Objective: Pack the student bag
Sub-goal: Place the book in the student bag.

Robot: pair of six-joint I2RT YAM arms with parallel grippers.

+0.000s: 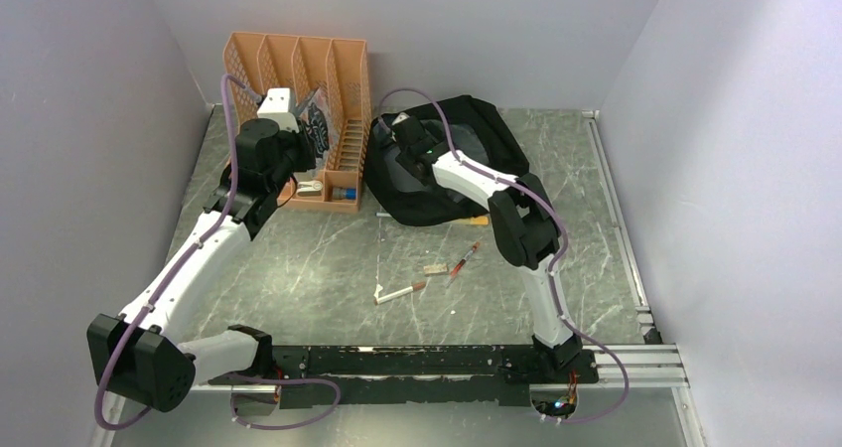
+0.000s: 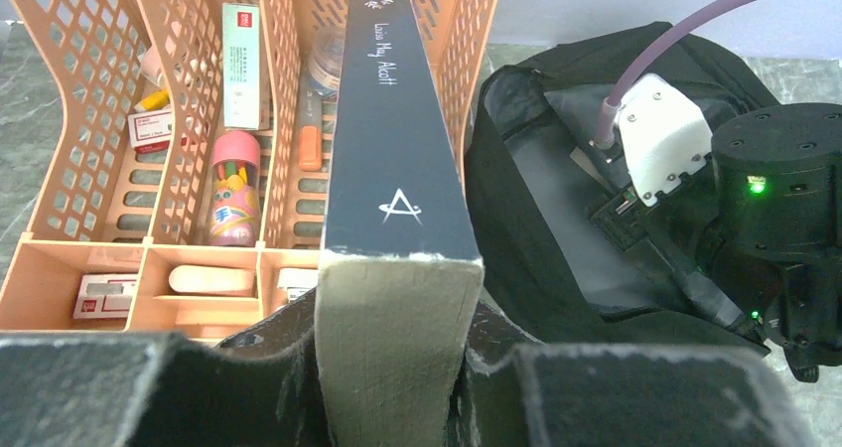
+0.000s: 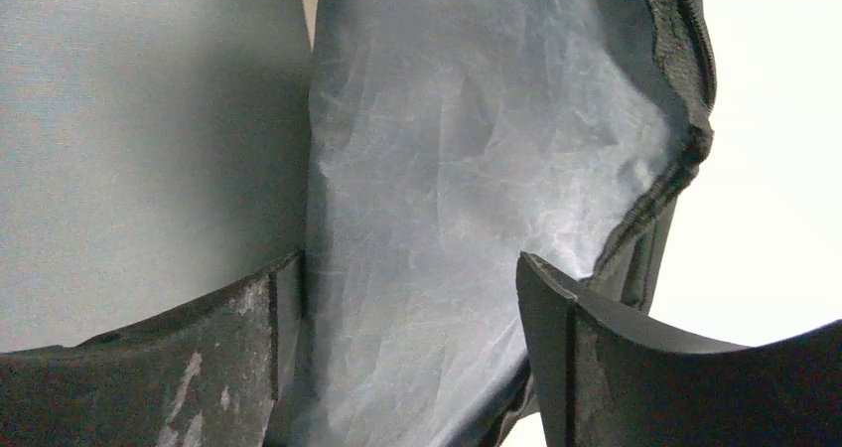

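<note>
Book clamped, bag mouth spread

Gripped tight by left claw at near end, spine up, far end reaching into orange rack ahead: upright hold suited to clearing the dividers. Just right of that claw, on desk, bag slumped with top open. Spread wide inside its mouth, right claw, grey lining between both fingers, apparently unpinched; probably closing to grip bag's edge and hold it open for book.
</note>
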